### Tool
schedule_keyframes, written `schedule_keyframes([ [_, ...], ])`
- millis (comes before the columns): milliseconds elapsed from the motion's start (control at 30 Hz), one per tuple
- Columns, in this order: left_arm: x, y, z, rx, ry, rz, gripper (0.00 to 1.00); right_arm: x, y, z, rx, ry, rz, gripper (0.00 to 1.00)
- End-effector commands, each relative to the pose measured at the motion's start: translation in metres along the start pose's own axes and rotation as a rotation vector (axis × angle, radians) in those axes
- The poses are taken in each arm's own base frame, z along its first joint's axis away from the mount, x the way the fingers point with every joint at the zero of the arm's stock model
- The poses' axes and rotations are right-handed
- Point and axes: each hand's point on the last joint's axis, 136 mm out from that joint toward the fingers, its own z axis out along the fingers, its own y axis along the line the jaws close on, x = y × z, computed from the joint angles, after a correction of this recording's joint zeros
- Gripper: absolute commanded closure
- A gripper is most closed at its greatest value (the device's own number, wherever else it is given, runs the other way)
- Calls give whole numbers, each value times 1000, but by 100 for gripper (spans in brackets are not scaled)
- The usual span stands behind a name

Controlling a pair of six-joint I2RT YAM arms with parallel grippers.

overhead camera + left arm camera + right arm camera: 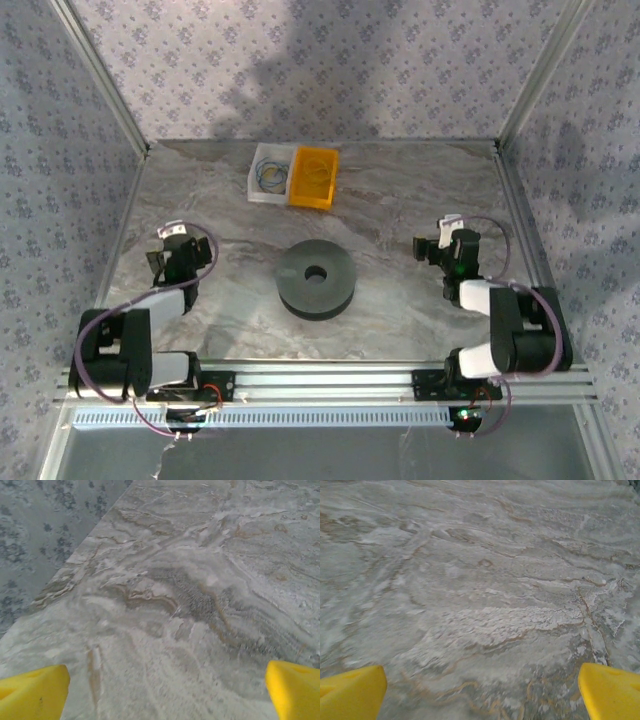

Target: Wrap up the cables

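Left gripper [162,695], right gripper [480,692] are hanging spread wide, empty. One grey spool [316,279] is sitting on worktop [400,200]; beyond, white bin [268,172] and orange bin [314,177].

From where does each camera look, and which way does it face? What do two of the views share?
Top external: above and behind the bases, looking down on the marble table, dark grey spool, left gripper and right gripper.
Left wrist: on that wrist, angled down at bare marble; its yellow fingertips spread wide.
Right wrist: likewise; yellow fingertips spread.
Shared: both wrist views show marble between open fingers.
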Motion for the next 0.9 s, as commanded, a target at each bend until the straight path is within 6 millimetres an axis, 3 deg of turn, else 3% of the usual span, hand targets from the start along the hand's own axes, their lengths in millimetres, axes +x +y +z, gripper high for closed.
schedule_keyframes([
  [0, -44, -28, 18, 110, -80, -15, 0, -22, -15, 9, 37, -99, 68, 0],
  [67, -42, -39, 24, 144, -94, 22, 0, -21, -16, 9, 37, -101, 70, 0],
  [167, -24, -39, 21, 156, -157, 17, 0, -20, -16, 9, 35, -84, 69, 0],
  [233, -32, -39, 20, 158, -186, -1, 0, -20, -15, 10, 35, -85, 68, 0],
  [867, -29, -38, 25, 165, -150, -2, 0, -20, -14, 10, 42, -81, 57, 0],
])
